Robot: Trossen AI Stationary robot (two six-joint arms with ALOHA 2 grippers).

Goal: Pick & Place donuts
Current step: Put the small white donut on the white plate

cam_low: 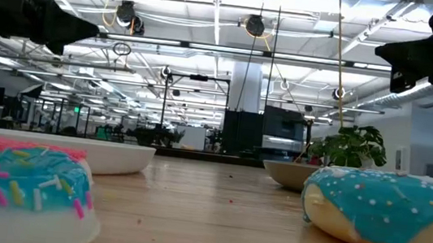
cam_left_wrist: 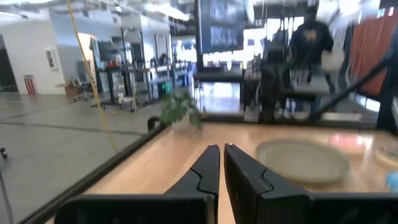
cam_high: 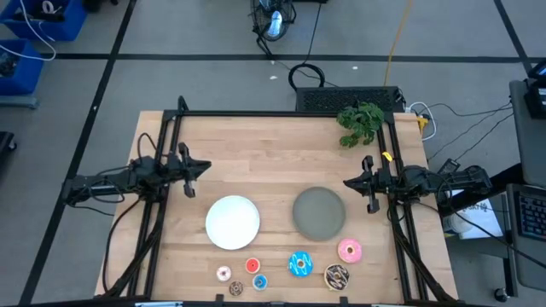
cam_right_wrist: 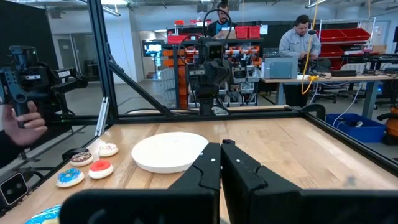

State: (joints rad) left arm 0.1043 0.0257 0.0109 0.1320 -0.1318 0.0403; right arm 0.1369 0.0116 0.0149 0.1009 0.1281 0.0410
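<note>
Seven donuts lie along the table's near edge. The larger ones are pink point(cam_high: 349, 250), blue point(cam_high: 299, 263) and brown sprinkled point(cam_high: 336, 275). The tiny ones are whitish-pink point(cam_high: 223, 273), red point(cam_high: 252, 265), blue point(cam_high: 259, 281) and brown point(cam_high: 236, 288). A white plate point(cam_high: 233, 222) and a grey plate point(cam_high: 319, 212) lie just beyond them. My left gripper point(cam_high: 200, 168) hangs shut and empty above the table's left side, and it also shows in the left wrist view point(cam_left_wrist: 221, 148). My right gripper point(cam_high: 350, 182) hangs shut and empty at the right side, and it also shows in the right wrist view point(cam_right_wrist: 219, 144).
A green plant point(cam_high: 360, 121) stands at the table's far right corner. A dark frame point(cam_high: 256, 113) runs along the far, left and right edges. In the right wrist view a person's hand point(cam_right_wrist: 18, 124) shows beyond the table's left side, and people work in the room behind.
</note>
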